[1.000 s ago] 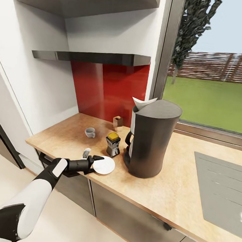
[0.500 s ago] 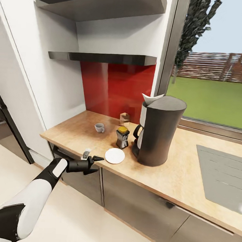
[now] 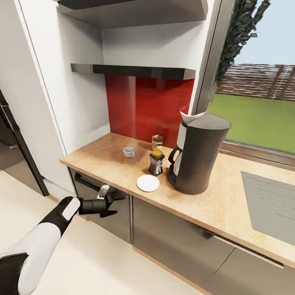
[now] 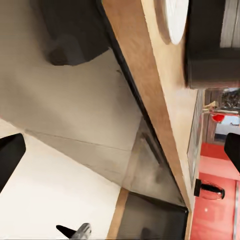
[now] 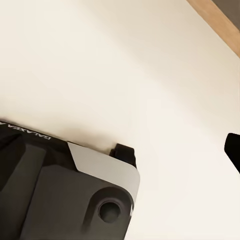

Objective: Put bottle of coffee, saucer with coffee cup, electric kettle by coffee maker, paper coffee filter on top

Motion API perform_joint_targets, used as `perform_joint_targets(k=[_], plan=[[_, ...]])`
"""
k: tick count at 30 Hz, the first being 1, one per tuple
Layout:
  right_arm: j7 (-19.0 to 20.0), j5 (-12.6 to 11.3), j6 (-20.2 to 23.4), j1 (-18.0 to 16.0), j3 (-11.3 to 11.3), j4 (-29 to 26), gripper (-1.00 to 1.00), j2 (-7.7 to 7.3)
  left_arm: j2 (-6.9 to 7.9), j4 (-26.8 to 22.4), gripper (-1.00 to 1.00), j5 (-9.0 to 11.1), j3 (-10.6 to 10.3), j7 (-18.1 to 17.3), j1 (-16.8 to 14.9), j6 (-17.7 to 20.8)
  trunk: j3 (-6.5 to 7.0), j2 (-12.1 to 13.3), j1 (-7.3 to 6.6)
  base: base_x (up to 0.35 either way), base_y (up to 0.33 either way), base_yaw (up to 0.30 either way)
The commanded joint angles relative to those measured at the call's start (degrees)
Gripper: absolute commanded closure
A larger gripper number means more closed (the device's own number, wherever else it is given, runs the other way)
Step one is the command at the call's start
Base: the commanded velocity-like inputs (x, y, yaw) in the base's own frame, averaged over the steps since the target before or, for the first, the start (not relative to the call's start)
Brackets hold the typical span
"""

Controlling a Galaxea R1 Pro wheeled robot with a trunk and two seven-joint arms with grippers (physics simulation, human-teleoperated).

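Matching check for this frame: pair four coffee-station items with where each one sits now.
Items:
1. paper coffee filter
2. saucer
3. coffee cup
4. bottle of coffee

Places:
A. bare, near the counter's front edge
B. on the coffee maker
C. alone on the countertop, off the saucer
D. between saucer and wooden block

Pairs: 1-B, 2-A, 3-C, 4-D
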Motion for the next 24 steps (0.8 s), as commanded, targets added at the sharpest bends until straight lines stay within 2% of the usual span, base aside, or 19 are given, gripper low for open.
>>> perform_joint_targets(k=[1,5,6,10,11,15,16,19,22,23,24], plan=[[0.1,-0.6,0.1,0.0,0.5,0.0,-1.00,-0.01,0.03,-0.1,-1.00,-0.1,0.4,-0.4,0.8,0.3,-0.06,-0.1,0.01,-0.004,0.003,0.000],[0.1,-0.5,0.1,0.0,0.4,0.0,-1.00,-0.12,0.45,-0.3,-1.00,-0.6,0.4,-0.4,3.8,0.1,-0.06,-0.1,0.01,-0.001,0.000,0.000],[0.1,-0.5,0.1,0.0,0.5,0.0,-1.00,-0.11,1.03,-0.5,-1.00,-0.9,0.2,-0.5,6.5,-0.1,-0.06,-0.1,0.01,0.000,0.000,0.000],[0.1,-0.5,0.2,0.0,0.5,0.0,-1.00,-0.09,2.26,-0.8,-1.00,-1.0,-0.3,-0.6,11.1,-1.6,-0.06,-0.1,0.01,0.000,0.000,0.000],[0.2,-0.5,0.2,0.0,0.5,0.0,-1.00,-0.06,2.49,-0.9,-1.00,-1.4,-0.4,-0.7,13.2,-2.8,-0.06,-0.1,0.01,0.000,0.000,0.000],[0.1,-0.5,0.2,0.0,0.5,-0.1,-1.00,0.03,2.67,-0.7,-1.00,-3.7,-0.5,-0.7,16.9,-7.3,-0.06,-0.1,0.01,0.000,0.000,0.000],[0.1,-0.6,0.2,0.0,0.5,-0.1,-1.00,0.05,2.66,-0.3,-1.00,-6.1,-0.5,-0.6,19.0,-11.6,-0.06,-0.1,0.01,0.000,0.000,0.000],[0.1,-0.6,0.2,0.0,0.5,-0.1,-1.00,0.06,2.61,-0.1,-1.00,-8.9,-0.5,-0.5,21.0,-16.4,-0.06,-0.1,0.01,0.000,0.000,0.000],[0.0,-0.5,0.2,0.0,0.4,-0.1,-1.00,-0.01,2.39,0.1,-1.00,-13.2,-0.4,-0.5,24.0,-23.8,-0.06,-0.1,0.01,0.000,0.000,0.000],[0.0,-0.5,0.1,0.0,0.5,0.0,-1.00,-0.16,2.28,0.2,-1.00,-15.3,-0.4,-0.4,25.4,-26.9,-0.06,-0.1,0.01,0.000,0.000,0.000],[-0.1,-0.4,0.0,0.0,0.5,0.1,-1.00,-0.48,2.14,1.7,-1.00,-20.9,-0.4,-0.4,28.7,-32.5,-0.06,-0.1,0.01,0.000,0.000,0.000]])
